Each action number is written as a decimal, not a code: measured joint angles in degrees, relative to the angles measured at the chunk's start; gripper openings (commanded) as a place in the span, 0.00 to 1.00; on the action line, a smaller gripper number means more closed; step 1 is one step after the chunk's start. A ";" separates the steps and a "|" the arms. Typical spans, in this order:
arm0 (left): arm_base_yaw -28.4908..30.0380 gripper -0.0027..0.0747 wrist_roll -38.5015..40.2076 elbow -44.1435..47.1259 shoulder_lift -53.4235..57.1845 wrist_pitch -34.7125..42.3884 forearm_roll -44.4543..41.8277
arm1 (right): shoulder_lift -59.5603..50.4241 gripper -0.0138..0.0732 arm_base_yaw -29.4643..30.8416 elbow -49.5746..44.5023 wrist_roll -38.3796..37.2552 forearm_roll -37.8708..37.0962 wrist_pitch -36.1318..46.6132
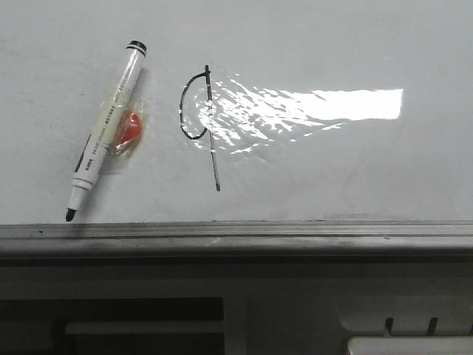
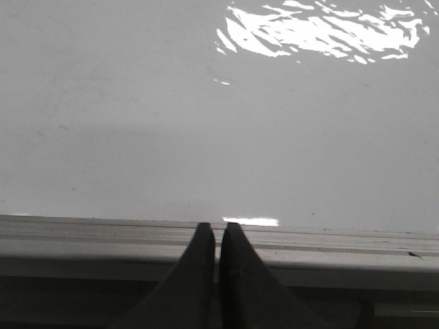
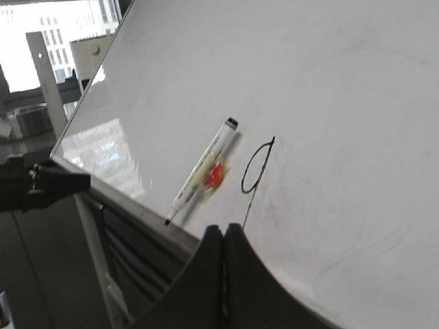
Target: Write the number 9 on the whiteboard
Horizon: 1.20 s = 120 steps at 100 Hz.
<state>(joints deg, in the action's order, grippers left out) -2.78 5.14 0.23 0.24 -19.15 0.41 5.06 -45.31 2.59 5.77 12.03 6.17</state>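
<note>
A black number 9 (image 1: 199,118) is drawn on the glossy whiteboard (image 1: 332,170), with an open loop and a long straight tail; the same 9 (image 3: 255,171) shows in the right wrist view. A white marker pen (image 1: 107,129) with a black tip lies slanted on the board left of it, a red blob taped to its side; that pen (image 3: 202,171) also appears from the right wrist. My left gripper (image 2: 218,229) is shut and empty over the board's grey edge rail (image 2: 329,250). My right gripper (image 3: 223,229) is shut and empty, near the tail of the 9. Neither gripper appears in the front view.
A bright glare patch (image 1: 325,107) lies right of the 9. Below the rail (image 1: 236,237) is a dark grey ledge with slots (image 1: 406,325). A metal stand (image 3: 48,82) rises beyond the board's far corner.
</note>
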 measured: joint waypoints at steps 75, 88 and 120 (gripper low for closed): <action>0.00 0.01 -0.10 0.00 0.00 -0.12 0.00 | -0.25 0.08 42.57 -3.14 -13.97 -20.39 5.39; 0.00 0.01 -0.10 0.00 0.00 -0.12 0.00 | -1.65 0.08 45.61 -3.14 -15.16 -21.48 -6.17; 0.00 0.01 -0.10 0.00 0.00 -0.22 0.00 | -5.70 0.08 46.80 -3.14 -15.38 -21.54 -25.33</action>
<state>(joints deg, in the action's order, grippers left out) -2.78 5.04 0.23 0.24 -19.38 0.41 -0.65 1.50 -0.56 -9.61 -9.51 -19.16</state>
